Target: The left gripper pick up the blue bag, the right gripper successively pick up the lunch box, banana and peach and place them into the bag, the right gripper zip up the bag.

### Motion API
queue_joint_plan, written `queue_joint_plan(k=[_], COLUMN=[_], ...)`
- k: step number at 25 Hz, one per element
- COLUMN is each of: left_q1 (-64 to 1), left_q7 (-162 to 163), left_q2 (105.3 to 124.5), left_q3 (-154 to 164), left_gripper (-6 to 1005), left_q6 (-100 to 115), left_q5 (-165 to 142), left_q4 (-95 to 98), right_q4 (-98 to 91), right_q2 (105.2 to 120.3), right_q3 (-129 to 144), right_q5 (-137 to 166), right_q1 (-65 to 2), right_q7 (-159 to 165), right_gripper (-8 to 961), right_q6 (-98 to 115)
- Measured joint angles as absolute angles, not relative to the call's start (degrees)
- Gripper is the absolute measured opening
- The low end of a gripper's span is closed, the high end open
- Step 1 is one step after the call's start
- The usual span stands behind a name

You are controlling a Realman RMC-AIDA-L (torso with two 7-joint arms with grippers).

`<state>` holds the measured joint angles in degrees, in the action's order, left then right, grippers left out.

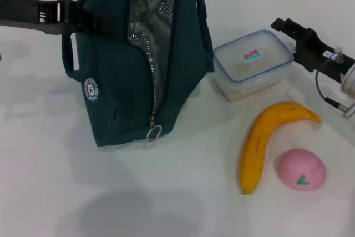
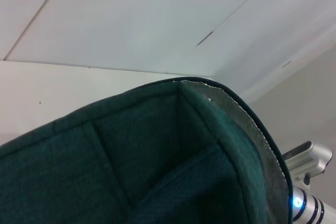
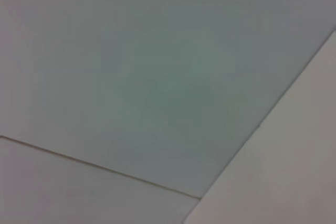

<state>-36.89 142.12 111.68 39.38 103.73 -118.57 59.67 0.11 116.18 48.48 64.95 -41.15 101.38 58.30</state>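
Observation:
The blue bag (image 1: 119, 76) stands upright on the white table at the left, its top open and the silver foil lining (image 1: 150, 15) showing. Its ring zip pull (image 1: 153, 132) hangs low on the front. My left gripper (image 1: 77, 16) reaches in from the left and is shut on the bag's upper side by a handle. The bag's fabric fills much of the left wrist view (image 2: 131, 171). The lunch box (image 1: 253, 63), lid on, sits right of the bag. The banana (image 1: 259, 144) and the peach (image 1: 301, 169) lie nearer the front. My right gripper (image 1: 288, 30) hovers just right of the lunch box, holding nothing.
The white table (image 1: 183, 192) carries everything. A cable and silver arm parts (image 1: 341, 81) sit at the right edge. The right wrist view shows only plain wall panels (image 3: 157, 77) and part of the table. The right arm's silver end shows in the left wrist view (image 2: 310, 161).

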Motion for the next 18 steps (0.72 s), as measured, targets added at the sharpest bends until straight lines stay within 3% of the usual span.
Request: queue_joint_plan(k=[2, 13, 18], left_q1=[-36.5, -36.0, -36.0], left_q7=[142.1, 142.1, 142.0], left_q2=[111.62, 111.36, 111.35], left_q3=[39.4, 39.7, 39.8], left_gripper=[39, 40, 40], left_q6=[103.9, 104.2, 104.2], left_q5=[-118.6, -117.4, -117.4], left_q4=[59.7, 59.8, 59.7], right_q4=[-0.4, -1.7, -1.8], right_q2=[116.18, 116.18, 116.19], right_q3=[49.5, 50.6, 50.4], right_q5=[65.0, 64.9, 64.7], right_q1=[-40.5, -39.4, -38.8], right_q7=[101.2, 100.9, 100.8], right_gripper=[799, 380, 295], right_q6=[58.6, 59.6, 59.9])
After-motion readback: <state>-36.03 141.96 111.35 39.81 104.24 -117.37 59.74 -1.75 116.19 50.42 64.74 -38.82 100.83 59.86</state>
